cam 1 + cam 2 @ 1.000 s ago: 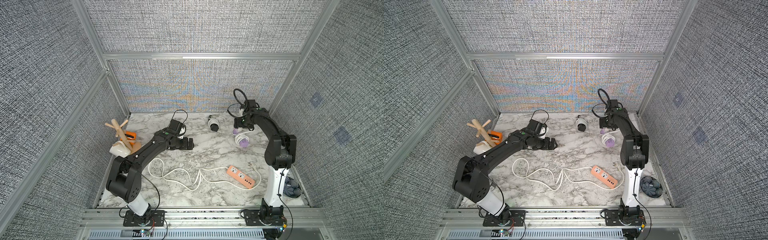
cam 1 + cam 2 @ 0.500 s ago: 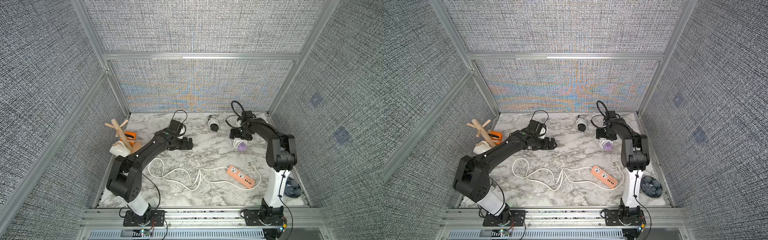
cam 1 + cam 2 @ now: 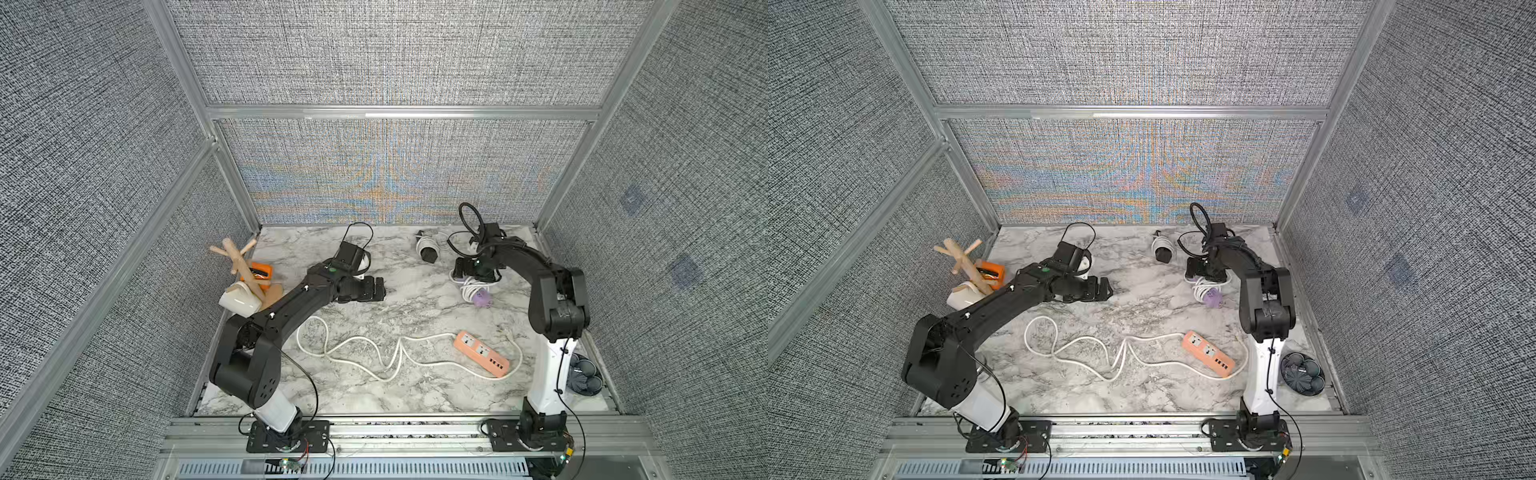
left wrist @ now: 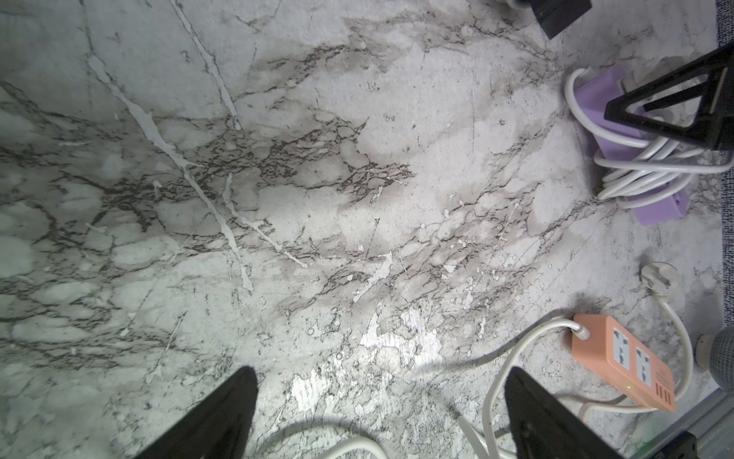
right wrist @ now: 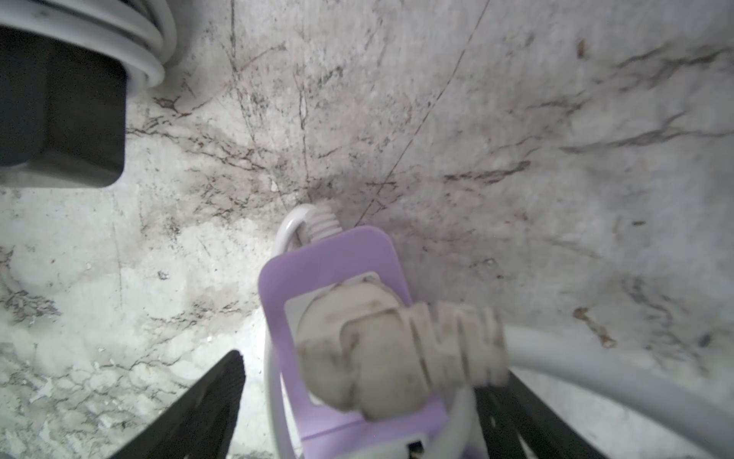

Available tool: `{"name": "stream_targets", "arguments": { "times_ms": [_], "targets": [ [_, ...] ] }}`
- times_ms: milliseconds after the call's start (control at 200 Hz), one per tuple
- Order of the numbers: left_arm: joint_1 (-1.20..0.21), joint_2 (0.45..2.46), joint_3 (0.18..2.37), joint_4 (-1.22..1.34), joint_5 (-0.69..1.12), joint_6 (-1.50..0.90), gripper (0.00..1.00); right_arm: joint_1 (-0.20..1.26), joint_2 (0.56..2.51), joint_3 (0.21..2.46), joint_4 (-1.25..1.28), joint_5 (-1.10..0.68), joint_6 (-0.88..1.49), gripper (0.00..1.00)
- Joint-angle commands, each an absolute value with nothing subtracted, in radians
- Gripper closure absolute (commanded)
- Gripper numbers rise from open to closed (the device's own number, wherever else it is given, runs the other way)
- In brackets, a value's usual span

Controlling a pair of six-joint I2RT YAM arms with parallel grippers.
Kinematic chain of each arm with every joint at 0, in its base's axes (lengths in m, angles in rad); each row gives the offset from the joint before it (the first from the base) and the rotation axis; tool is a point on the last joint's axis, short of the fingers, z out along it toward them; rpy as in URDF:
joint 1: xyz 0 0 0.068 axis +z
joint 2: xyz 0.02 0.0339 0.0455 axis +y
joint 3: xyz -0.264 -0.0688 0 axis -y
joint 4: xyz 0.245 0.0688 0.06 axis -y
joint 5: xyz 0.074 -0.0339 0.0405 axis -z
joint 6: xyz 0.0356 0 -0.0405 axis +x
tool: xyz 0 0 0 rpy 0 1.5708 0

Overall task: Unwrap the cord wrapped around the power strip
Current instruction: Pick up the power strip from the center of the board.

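Note:
The purple power strip (image 3: pixel 483 297) (image 3: pixel 1212 296) lies at the back right of the marble table, with its white cord (image 3: pixel 468 286) (image 4: pixel 635 175) wound around it. The cord's white plug (image 5: pixel 369 345) rests on the strip's face (image 5: pixel 337 270). My right gripper (image 3: pixel 473 272) (image 3: pixel 1205 271) (image 5: pixel 373 373) is low over the strip and open, with one finger on each side of it. One finger (image 5: pixel 222 397) stands clear of the strip; the other is close to the cord. My left gripper (image 3: pixel 380 289) (image 3: pixel 1106 289) (image 4: pixel 381 373) hovers open over bare marble at mid-table, holding nothing.
An orange power strip (image 3: pixel 480 353) (image 4: pixel 623 357) lies near the front right, its white cord (image 3: pixel 374 353) spread loose across the table. A black block wound with white cord (image 3: pixel 428 249) sits at the back. A wooden mug tree (image 3: pixel 241 266), a white mug (image 3: pixel 239 301) and a dark bowl (image 3: pixel 1302 372) stand at the sides.
My right gripper has dropped from above the back right corner onto the purple strip and now straddles it. The left arm has barely moved.

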State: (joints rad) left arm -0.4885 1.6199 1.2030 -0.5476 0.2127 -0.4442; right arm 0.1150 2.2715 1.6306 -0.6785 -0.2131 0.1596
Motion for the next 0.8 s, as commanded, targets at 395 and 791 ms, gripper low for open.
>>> {"name": "stream_targets", "arguments": {
  "times_ms": [395, 791],
  "targets": [
    [-0.489, 1.626, 1.2, -0.515, 0.256, -0.427, 0.03, 0.125, 2.211, 1.593, -0.639, -0.272, 0.224, 0.39],
    [-0.526, 1.632, 1.199, -0.381, 0.441, -0.41, 0.01, 0.182, 1.973, 1.396, -0.326, -0.489, 0.45, 0.47]
  ]
}}
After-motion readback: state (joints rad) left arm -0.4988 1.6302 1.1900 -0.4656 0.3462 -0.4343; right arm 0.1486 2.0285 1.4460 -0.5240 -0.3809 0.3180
